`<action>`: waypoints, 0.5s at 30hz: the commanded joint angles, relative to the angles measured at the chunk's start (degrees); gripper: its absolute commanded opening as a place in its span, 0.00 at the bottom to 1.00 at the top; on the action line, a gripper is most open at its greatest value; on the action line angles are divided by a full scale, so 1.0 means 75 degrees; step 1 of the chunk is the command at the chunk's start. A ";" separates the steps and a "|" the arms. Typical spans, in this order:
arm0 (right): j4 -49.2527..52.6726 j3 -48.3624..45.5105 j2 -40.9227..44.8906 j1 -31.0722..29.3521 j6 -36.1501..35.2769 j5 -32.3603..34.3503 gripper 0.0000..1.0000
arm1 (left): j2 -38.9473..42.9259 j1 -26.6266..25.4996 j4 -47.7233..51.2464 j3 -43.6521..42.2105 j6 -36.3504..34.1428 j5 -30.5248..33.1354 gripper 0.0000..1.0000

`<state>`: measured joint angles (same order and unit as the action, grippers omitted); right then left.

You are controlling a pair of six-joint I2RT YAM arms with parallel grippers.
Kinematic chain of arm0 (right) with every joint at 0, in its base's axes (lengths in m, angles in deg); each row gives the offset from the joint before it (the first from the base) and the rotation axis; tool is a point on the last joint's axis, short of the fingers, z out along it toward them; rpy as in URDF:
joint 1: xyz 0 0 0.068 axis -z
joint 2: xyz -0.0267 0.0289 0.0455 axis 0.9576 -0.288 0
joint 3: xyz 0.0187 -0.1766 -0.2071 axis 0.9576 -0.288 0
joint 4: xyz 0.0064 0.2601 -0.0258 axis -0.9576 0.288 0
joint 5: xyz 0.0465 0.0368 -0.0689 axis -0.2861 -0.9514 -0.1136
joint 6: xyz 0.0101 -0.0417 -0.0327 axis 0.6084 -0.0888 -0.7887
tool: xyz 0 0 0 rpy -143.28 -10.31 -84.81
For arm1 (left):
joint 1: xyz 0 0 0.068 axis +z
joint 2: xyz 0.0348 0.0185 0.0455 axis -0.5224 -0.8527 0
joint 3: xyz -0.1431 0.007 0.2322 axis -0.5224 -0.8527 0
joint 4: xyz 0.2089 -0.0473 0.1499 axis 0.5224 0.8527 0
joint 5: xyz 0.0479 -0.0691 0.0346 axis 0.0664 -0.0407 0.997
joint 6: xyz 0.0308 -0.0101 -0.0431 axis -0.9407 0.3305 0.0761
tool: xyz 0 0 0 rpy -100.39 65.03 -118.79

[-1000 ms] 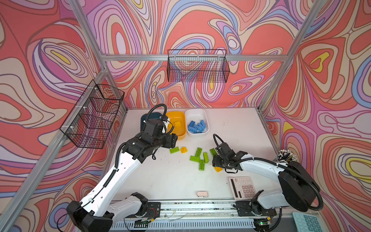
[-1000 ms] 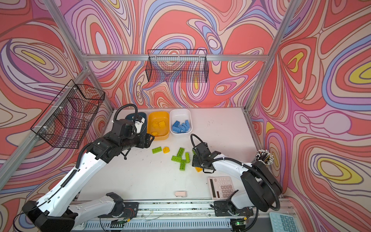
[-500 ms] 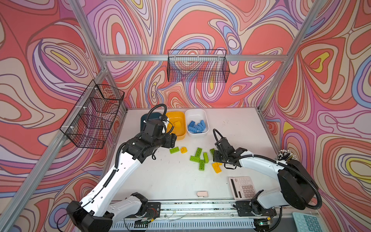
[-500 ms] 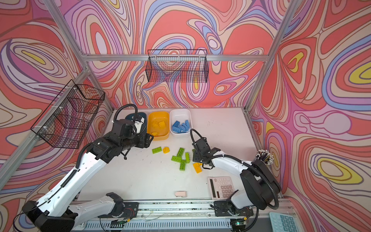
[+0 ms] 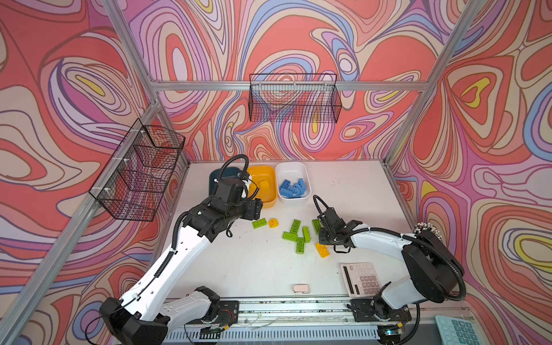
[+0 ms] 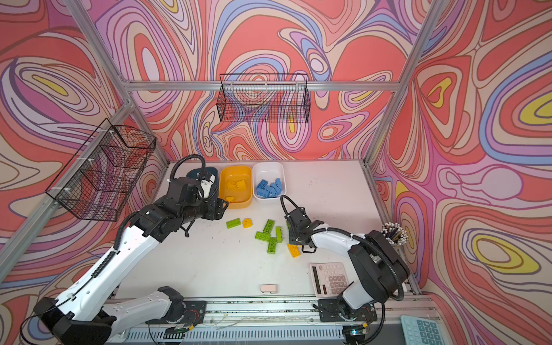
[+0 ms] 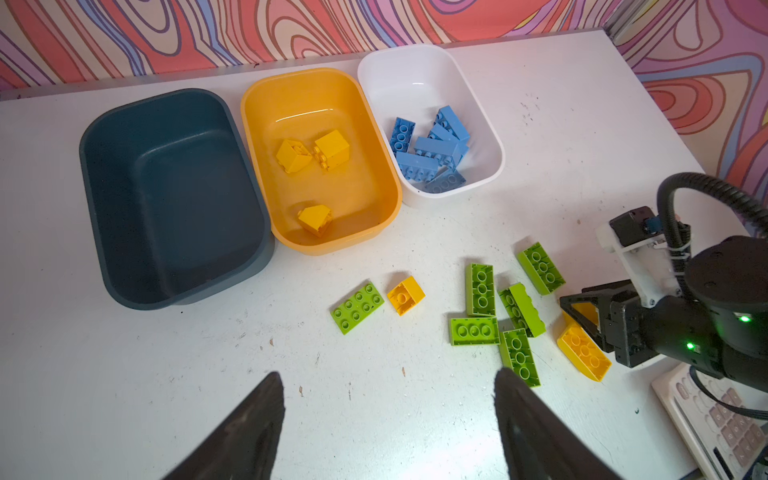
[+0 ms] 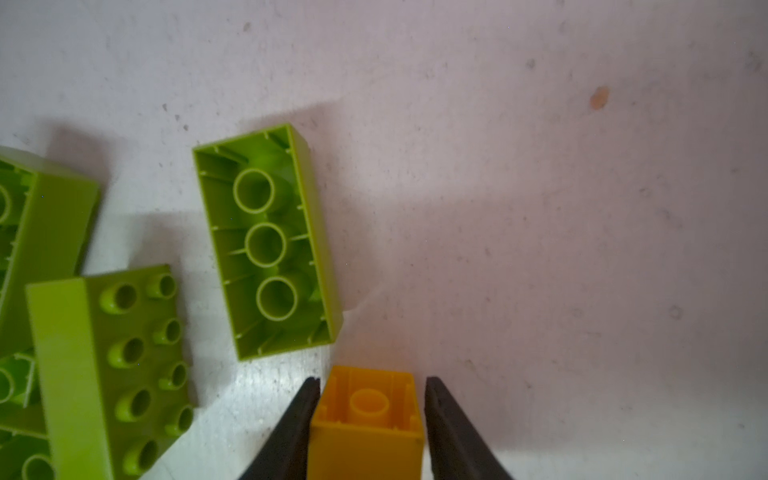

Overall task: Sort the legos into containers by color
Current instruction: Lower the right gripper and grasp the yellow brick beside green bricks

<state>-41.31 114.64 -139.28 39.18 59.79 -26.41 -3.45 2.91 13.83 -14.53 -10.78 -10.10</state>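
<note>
My right gripper [image 8: 372, 380] is shut on a small yellow lego [image 8: 365, 419], a finger pressed on each side, down at the table. In a top view this gripper [image 5: 324, 237] sits by a longer yellow lego [image 5: 322, 250] and several green legos [image 5: 298, 236]. One more green lego [image 5: 259, 223] and a small yellow one [image 5: 272, 222] lie further left. My left gripper [image 7: 387, 372] hangs open over bare table, in front of the containers. The teal tub [image 7: 124, 187] is empty. Three yellow legos lie in the yellow tub [image 7: 257, 145] and several blue ones in the white tub [image 7: 490, 137].
A pink calculator [image 5: 361, 279] and a small pink block [image 5: 301, 288] lie near the front edge. A cup of pens [image 5: 427, 231] stands at the right edge. Black wire baskets hang on the back wall [image 5: 294, 98] and the left frame [image 5: 140, 170].
The right gripper's jaws have closed onto the small yellow lego, and the gripper has shifted slightly away from the longer yellow one. The left arm has stayed still.
</note>
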 commanded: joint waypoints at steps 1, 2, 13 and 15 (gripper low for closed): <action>-0.0055 0.0008 -0.0118 0.0018 -0.0045 0.0202 0.35 | -0.0060 -0.0033 0.0238 0.0039 -0.0129 0.0085 0.79; -0.0083 0.0019 -0.0136 0.0021 -0.0058 0.0196 0.34 | -0.0066 -0.0033 0.0241 0.0039 -0.0129 0.0091 0.79; 0.0286 0.0655 0.0049 -0.0007 -0.0437 -0.0043 0.15 | -0.0067 -0.0033 0.0245 0.0039 -0.0140 0.0036 0.79; 0.0413 0.1042 0.0090 -0.0120 -0.0707 -0.0144 0.15 | -0.0038 -0.0034 0.0229 0.0039 -0.0142 0.0056 0.79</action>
<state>-39.34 118.47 -139.54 39.00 57.17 -26.74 -3.78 2.91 13.85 -14.53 -10.81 -10.10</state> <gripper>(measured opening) 0.332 0.792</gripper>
